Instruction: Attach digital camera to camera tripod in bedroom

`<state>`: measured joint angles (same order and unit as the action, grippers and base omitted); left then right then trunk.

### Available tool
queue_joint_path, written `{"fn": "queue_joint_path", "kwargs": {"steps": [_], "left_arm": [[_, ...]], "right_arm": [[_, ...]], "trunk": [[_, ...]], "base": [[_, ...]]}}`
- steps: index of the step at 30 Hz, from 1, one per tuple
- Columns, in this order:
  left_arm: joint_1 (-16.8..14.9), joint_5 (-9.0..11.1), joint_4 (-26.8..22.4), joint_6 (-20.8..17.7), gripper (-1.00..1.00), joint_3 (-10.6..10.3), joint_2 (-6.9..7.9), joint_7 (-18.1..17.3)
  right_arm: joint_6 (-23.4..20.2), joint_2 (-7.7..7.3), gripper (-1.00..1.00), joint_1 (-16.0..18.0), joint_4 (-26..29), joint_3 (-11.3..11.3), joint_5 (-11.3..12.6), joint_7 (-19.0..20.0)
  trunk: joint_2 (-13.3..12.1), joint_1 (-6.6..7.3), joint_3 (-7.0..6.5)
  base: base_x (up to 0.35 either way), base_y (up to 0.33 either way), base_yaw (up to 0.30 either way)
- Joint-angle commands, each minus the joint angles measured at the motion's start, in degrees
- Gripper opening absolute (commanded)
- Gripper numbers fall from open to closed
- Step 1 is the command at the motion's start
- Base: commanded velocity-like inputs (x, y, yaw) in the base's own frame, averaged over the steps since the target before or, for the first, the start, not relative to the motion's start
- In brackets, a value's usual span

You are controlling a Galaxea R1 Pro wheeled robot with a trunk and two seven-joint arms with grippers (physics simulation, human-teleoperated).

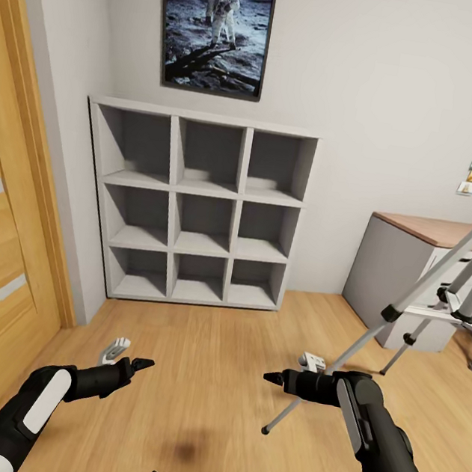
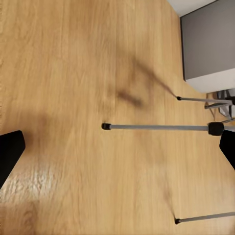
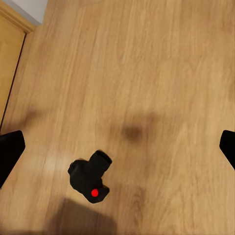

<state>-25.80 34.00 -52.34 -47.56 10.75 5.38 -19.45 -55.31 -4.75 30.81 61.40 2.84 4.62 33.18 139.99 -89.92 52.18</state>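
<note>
Black digital camera [image 3: 90,178] lies on wood floor [image 3: 147,73], red button up.

Both arms held low and forward, grippers empty

The left arm [image 1: 36,407] reaches forward from the lower left, its black forearm ending in the left gripper [image 1: 139,364], fingers spread with nothing between them. The right arm [image 1: 379,439] bends in from the lower right, forearm pointing leftward, and the right gripper [image 1: 275,379] likewise stands with fingers apart and holds nothing. The two grippers face each other, well apart.
</note>
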Motion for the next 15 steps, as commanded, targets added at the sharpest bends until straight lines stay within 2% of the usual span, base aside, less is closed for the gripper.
{"fn": "queue_joint_path", "kwargs": {"steps": [1, 8, 15], "left_arm": [[0.0, -0.1, 0.0, -0.3, 1.0, 0.1, -0.02, -0.2], [0.0, -0.1, 0.1, -0.4, 1.0, 0.1, -0.02, -0.2], [0.0, -0.1, 0.0, -0.4, 1.0, 0.1, -0.01, -0.2]], "right_arm": [[-0.4, 0.0, 1.0, 0.0, 0.0, 0.1, 0.5, -0.2], [-0.4, 0.0, 1.0, 0.0, 0.0, 0.1, 0.5, -0.2], [-0.4, 0.06, 1.0, 0.0, 0.0, 0.1, 0.5, -0.2]], "trunk": [[0.4, -0.21, 0.24], [3.2, -1.75, 1.5], [3.3, -1.93, 3.05]], "base": [[0.0, 0.0, 0.0], [0.0, 0.0, 0.0], [0.0, 0.0, 0.0]]}}
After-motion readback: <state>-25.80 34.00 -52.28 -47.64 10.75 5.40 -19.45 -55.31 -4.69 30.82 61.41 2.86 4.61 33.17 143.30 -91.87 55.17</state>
